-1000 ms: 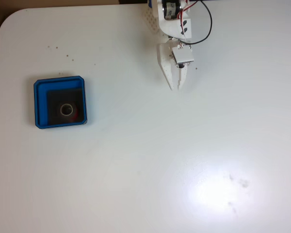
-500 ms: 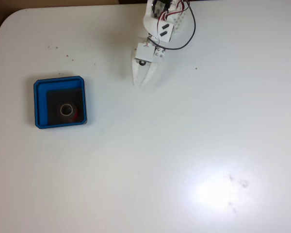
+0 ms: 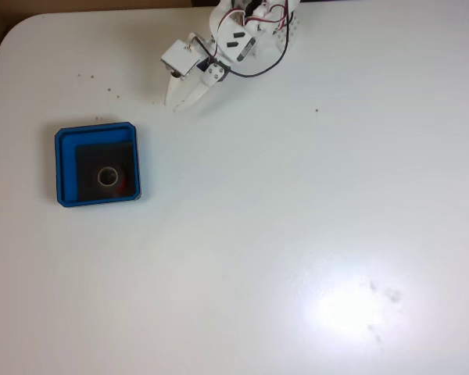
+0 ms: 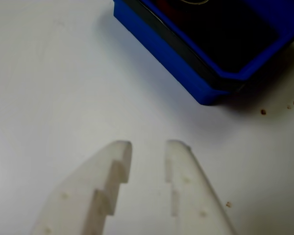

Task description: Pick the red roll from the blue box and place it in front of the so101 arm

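Note:
In the fixed view the blue box (image 3: pixel 96 128) lies on the white table at the left, its floor black. Inside it lies the red roll (image 3: pixel 100 176), flat, with a pale core and a red edge showing at its lower right. The white so101 arm (image 3: pixel 242 31) reaches in from the top edge, and its gripper (image 3: pixel 172 104) points down-left, well up and right of the box. In the wrist view the gripper (image 4: pixel 148 145) is slightly open with nothing between its fingers (image 4: pixel 112 166), and a corner of the blue box (image 4: pixel 176 61) lies ahead of it.
Small brown specks (image 3: pixel 113 94) dot the table above the box and crumbs (image 4: pixel 263 112) lie beside its corner. The table's rounded corner (image 3: pixel 12 31) is at the top left. A bright glare patch (image 3: pixel 352 308) sits at the lower right.
The arm has swung to the left in the fixed view, carrying the gripper from right of centre toward the box side. The box and the roll have not moved.

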You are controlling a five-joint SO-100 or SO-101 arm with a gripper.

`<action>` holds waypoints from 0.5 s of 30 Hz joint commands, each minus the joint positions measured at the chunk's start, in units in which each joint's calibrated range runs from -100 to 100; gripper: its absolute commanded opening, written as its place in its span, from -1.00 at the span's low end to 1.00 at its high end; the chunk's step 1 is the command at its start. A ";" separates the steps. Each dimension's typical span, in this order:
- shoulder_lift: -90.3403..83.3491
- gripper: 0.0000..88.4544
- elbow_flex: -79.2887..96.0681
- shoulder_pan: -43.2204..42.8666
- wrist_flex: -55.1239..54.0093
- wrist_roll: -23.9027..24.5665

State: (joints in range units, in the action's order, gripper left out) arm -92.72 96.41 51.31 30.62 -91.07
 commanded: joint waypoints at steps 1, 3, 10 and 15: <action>9.36 -0.98 -10.97 0.13 -0.92 -0.35; 17.72 -0.98 -18.43 0.13 -0.92 -0.35; 41.88 -0.98 -42.23 0.23 -0.84 -0.35; 54.76 -0.98 -55.26 0.33 -0.76 -0.35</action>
State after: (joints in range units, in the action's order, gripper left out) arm -44.03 50.67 51.21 30.62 -91.07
